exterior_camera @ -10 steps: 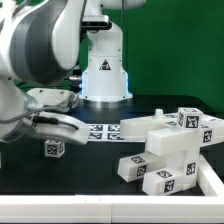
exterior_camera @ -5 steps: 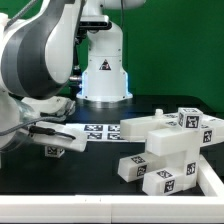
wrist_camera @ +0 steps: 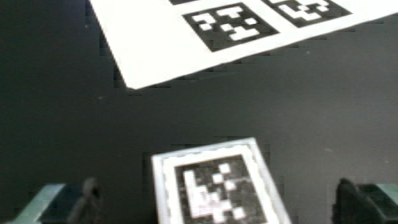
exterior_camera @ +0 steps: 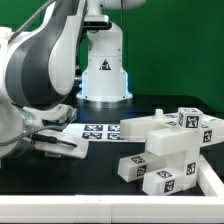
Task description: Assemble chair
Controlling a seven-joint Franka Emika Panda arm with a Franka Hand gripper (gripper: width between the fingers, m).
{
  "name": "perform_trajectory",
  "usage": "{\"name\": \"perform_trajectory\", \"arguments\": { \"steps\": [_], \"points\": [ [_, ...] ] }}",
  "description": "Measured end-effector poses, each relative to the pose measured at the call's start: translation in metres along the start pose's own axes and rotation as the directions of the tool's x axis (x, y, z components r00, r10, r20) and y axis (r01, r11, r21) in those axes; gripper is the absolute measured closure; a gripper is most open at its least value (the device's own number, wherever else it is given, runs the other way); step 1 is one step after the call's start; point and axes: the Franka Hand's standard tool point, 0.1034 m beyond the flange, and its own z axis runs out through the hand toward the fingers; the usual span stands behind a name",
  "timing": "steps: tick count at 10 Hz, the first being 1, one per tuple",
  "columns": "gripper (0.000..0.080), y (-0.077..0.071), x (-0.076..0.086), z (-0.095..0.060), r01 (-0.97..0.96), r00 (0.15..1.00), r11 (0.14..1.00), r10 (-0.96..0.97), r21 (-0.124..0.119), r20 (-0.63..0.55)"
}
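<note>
The partly joined chair (exterior_camera: 165,145) is a blocky stack of white tagged pieces at the exterior view's right. A small loose white piece (wrist_camera: 217,185) with a black-and-white tag lies on the black table. In the wrist view it sits between my fingertips (wrist_camera: 64,202), with a gap on each side. My gripper (wrist_camera: 214,206) is open around it, low over the table. In the exterior view my gripper (exterior_camera: 55,145) is at the left, and the arm hides the small piece.
The marker board (exterior_camera: 95,132) lies flat on the table between my gripper and the chair; its corner shows in the wrist view as marker board (wrist_camera: 187,40). The robot base (exterior_camera: 104,75) stands behind it. The table's front edge runs close below the chair.
The arm has come down and swung over the small piece, which showed below the gripper before and is now covered in the exterior view. The jaws stay open.
</note>
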Motion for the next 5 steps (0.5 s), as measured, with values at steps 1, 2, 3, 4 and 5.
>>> {"name": "perform_trajectory", "arguments": {
  "steps": [1, 2, 3, 4, 5],
  "points": [
    [0.0283, 0.0002, 0.0001, 0.0, 0.0, 1.0, 1.0, 0.0, 0.0, 0.0],
    [0.0283, 0.0002, 0.0001, 0.0001, 0.0, 1.0, 1.0, 0.0, 0.0, 0.0],
    [0.0421, 0.0002, 0.0001, 0.0001, 0.0, 1.0, 1.0, 0.0, 0.0, 0.0],
    [0.0516, 0.0003, 0.0001, 0.0001, 0.0, 1.0, 1.0, 0.0, 0.0, 0.0],
    [0.0515, -0.0003, 0.0008, -0.0012, 0.001, 1.0, 1.0, -0.001, 0.0, -0.009]
  ]
}}
